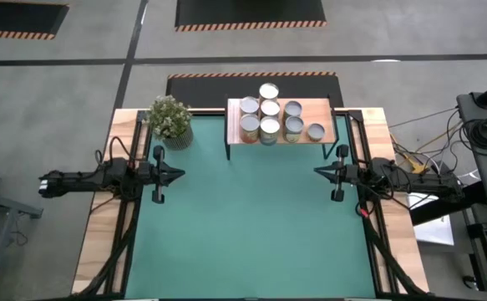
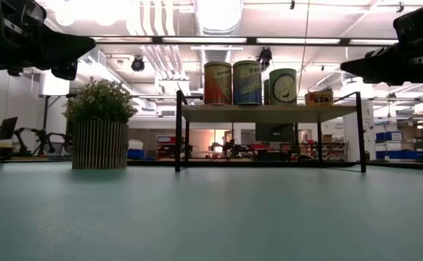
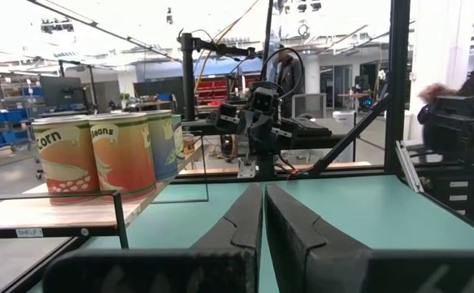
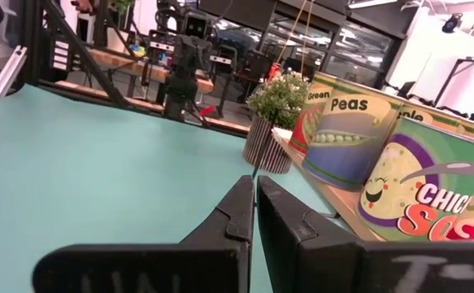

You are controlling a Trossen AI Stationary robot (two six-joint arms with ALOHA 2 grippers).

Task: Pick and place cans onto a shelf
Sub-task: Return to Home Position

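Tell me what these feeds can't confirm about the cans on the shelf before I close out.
- High view: the tops of the cans and parts of some sides show; their labels are too small to read.
- Low view: front cans hide the rear ones on the shelf, so no full count.
- Left wrist view: the corn can and beans can mostly block those behind.
- Right wrist view: the chicken soup can is cut off by the edge.

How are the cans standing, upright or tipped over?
Upright: from above, the cans on the shelf show round tops; none lies sideways.
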